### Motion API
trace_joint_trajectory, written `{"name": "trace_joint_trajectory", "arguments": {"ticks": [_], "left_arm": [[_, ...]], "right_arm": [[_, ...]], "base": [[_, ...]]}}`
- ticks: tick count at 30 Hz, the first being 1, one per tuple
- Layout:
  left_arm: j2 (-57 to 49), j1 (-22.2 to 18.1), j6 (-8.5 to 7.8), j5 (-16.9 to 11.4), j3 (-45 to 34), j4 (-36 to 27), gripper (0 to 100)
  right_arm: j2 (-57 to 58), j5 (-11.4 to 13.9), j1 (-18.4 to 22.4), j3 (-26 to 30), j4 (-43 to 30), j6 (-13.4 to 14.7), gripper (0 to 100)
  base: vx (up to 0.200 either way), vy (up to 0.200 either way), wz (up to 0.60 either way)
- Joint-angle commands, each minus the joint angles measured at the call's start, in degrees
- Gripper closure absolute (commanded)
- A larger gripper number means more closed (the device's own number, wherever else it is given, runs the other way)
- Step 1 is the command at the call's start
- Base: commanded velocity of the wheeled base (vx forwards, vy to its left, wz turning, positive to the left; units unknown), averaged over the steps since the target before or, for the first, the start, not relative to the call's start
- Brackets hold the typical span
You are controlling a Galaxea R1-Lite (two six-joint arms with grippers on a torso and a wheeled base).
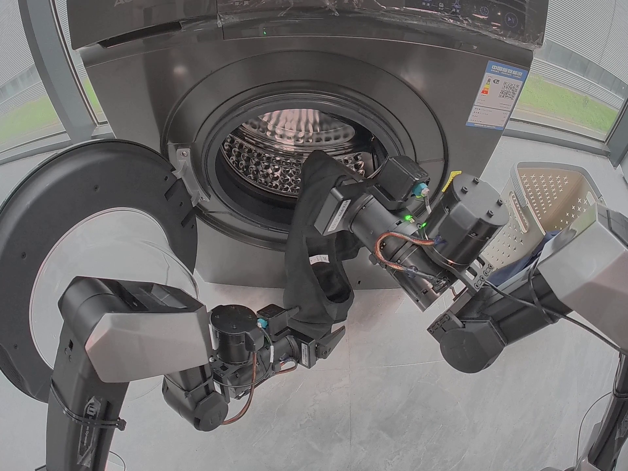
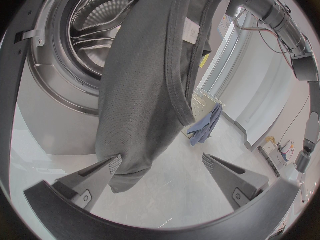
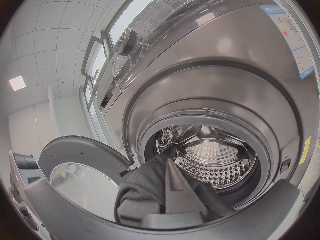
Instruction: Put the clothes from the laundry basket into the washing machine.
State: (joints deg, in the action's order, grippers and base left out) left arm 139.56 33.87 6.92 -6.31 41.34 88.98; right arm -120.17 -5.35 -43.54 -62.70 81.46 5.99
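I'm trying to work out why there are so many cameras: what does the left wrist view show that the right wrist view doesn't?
Only the left wrist view: the open left tool and a clearer view of the laundry basket with a blue garment draped over it. Only the right wrist view: the machine's dial and a ceiling light. Both: the steel drum and the black garment, which the right tool grips.
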Motion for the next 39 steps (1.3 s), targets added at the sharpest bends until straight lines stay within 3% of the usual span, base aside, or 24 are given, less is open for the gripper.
{"name": "trace_joint_trajectory", "arguments": {"ticks": [1, 7, 11, 15, 16, 20, 28, 33, 38, 39], "left_arm": [[3.53, 0.06, 0.11, -0.01, 3.57, 0.05, 0], [5.29, 0.06, 0.11, 0.34, 7.88, 0.05, 0], [8.01, -0.03, 0.37, 3.33, 12.36, 0.05, 0], [8.71, -0.73, 0.37, 3.77, 13.86, 0.05, 0], [8.71, -0.82, 0.63, 4.12, 14.03, 0.05, 100], [8.10, -1.17, 0.72, 5.96, 14.03, 0.05, 100], [1.59, -2.14, 0.63, 6.31, 9.55, 0.14, 100], [-9.83, -3.37, 0.46, 5.44, -0.38, 0.05, 100], [-18.01, -4.07, 1.51, 5.44, -7.59, 0.05, 100], [-20.82, -4.16, 2.66, 5.44, -9.87, 0.05, 100]], "right_arm": [[0.03, -0.19, -0.31, -0.06, 0.10, 0.08, 100], [0.03, -0.19, -0.66, 0.12, 0.19, 0.17, 100], [-0.15, -0.19, -0.75, 0.12, 0.28, 0.17, 100], [-0.06, -0.19, -1.02, 0.21, 0.37, 0.17, 100], [-0.06, -0.19, -0.93, 0.29, 0.54, 0.25, 100], [-0.06, -0.19, -0.75, 0.38, 0.54, 0.25, 100], [0.38, -0.19, 0.65, 2.75, 0.98, 0.52, 100], [1.26, -0.27, 3.91, 6.45, 1.42, 0.52, 100], [2.23, -0.36, 7.51, 11.46, 1.69, 1.84, 100], [3.10, -0.36, 8.12, 13.74, 2.21, 2.19, 100]], "base": [[0.000, 0.000, 0.00], [0.000, 0.000, 0.00], [0.000, 0.000, 0.00], [0.000, 0.000, 0.00], [0.000, 0.000, 0.00], [0.000, 0.000, 0.00], [0.000, 0.000, 0.00], [0.000, 0.000, 0.00], [0.000, 0.000, 0.00], [0.000, 0.000, 0.00]]}}
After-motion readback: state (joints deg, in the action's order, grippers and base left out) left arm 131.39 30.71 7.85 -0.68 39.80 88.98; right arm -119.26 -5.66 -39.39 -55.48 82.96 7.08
